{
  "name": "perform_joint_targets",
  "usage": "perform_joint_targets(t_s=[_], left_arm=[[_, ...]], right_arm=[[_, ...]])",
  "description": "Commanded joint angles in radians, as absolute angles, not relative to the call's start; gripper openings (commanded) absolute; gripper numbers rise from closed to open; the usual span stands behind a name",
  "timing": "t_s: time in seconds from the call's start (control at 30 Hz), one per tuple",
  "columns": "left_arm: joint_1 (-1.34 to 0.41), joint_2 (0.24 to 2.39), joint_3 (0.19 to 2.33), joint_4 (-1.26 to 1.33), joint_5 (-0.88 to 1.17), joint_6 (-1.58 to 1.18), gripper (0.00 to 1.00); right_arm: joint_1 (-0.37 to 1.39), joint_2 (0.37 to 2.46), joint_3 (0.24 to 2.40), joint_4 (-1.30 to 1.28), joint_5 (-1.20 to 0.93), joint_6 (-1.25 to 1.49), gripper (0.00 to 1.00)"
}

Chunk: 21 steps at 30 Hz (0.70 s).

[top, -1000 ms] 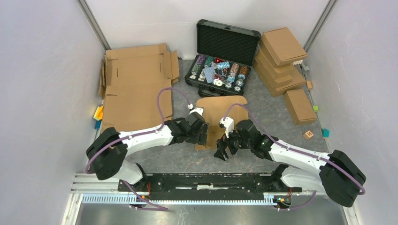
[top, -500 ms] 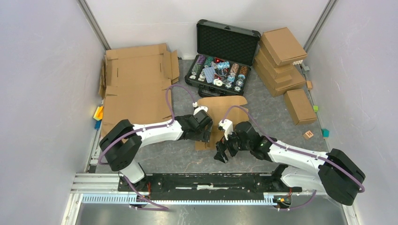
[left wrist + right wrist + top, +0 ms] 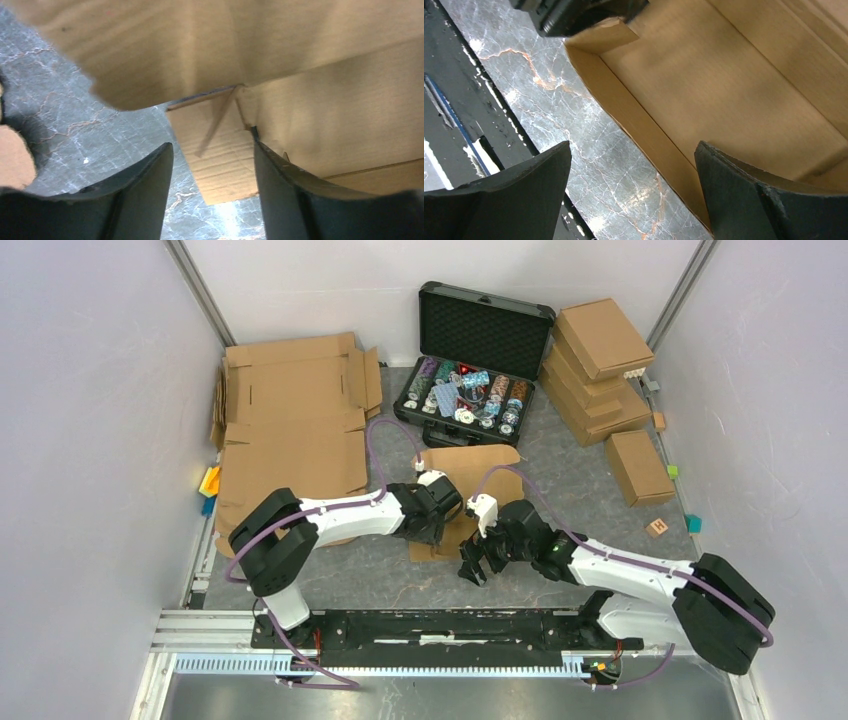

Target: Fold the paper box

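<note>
The paper box (image 3: 478,472) lies partly folded on the grey mat between both arms. My left gripper (image 3: 437,530) is at its near left corner. In the left wrist view the gripper (image 3: 212,167) is open, with a small corrugated flap (image 3: 222,162) lying between its fingers, untouched on the left side, under a raised panel (image 3: 210,45). My right gripper (image 3: 475,570) hovers just in front of the box. In the right wrist view it (image 3: 634,157) stands wide open and empty over the mat, its right finger (image 3: 744,195) beside the box's low near wall (image 3: 644,125).
An open black case (image 3: 475,365) of chips sits behind the box. Folded boxes (image 3: 600,360) are stacked at the back right, with one more (image 3: 638,466) beside them. Large flat cardboard sheets (image 3: 290,430) cover the left. Small blocks (image 3: 657,527) lie at the right edge.
My left arm has lowered slightly at the box's near left corner, and its jaws have narrowed a little. The right gripper has barely shifted.
</note>
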<state>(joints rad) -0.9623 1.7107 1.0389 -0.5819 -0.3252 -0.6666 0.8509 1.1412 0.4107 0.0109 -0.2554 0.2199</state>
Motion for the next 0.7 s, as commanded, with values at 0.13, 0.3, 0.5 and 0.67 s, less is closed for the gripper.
perform_joint_targets(t_s=[0.13,0.3,0.5,0.67], left_arm=[[-0.966,1.714,1.062,-0.589,-0.325,-0.698,0.55],[-0.966,1.687,1.063,-0.594,-0.335,-0.690,0.53],[-0.949,1.626,1.026,-0.512,-0.270,-0.641,0.55],[-0.854,1.508,0.835,-0.202,-0.041,-0.635,0.65]], right_arm=[[0.856,1.178,0.395,0.046,-0.227,0.220,0.98],[0.856,1.194,0.390,0.047,-0.226,0.217,0.98],[0.856,1.203,0.392,0.051,-0.229,0.218,0.98],[0.856,1.201,0.390,0.049,-0.231,0.220,0.98]])
